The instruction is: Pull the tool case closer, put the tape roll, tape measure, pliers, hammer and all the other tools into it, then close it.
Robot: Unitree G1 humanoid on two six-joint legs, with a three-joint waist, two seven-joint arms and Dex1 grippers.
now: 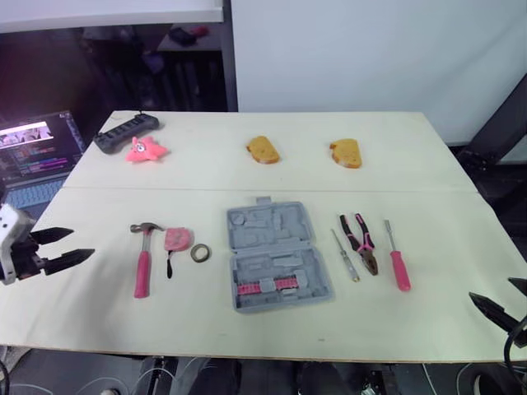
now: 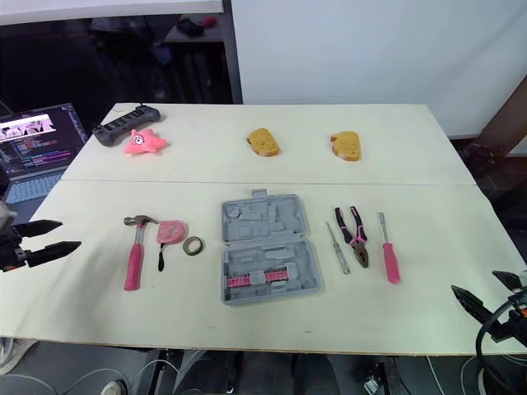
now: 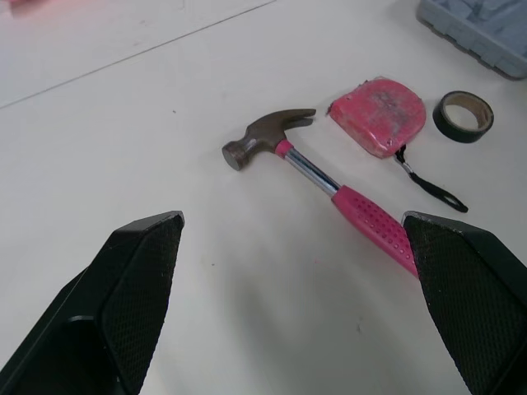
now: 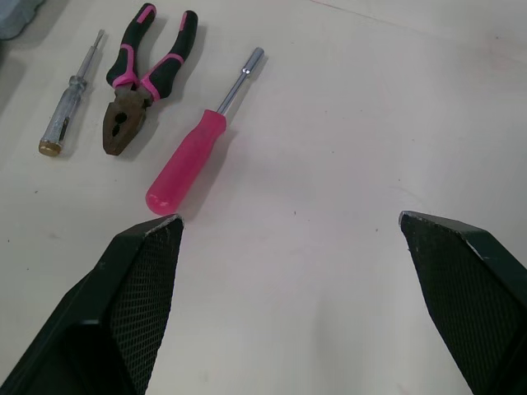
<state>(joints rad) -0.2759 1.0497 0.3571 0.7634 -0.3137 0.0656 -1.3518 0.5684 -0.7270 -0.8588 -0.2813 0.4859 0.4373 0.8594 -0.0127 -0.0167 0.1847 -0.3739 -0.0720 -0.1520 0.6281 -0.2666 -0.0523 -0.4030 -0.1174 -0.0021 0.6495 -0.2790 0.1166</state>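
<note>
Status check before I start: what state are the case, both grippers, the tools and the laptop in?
Tool case: open, lying flat.
Left gripper: open, empty.
Right gripper: open, empty.
Pliers: shut, outside the case.
Tape measure: tape retracted, outside the case.
Laptop: open, screen lit.

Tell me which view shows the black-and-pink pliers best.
The right wrist view: the black-and-pink pliers lie close and whole. Both eye views show them small, right of the open grey plastic tool case.
</note>
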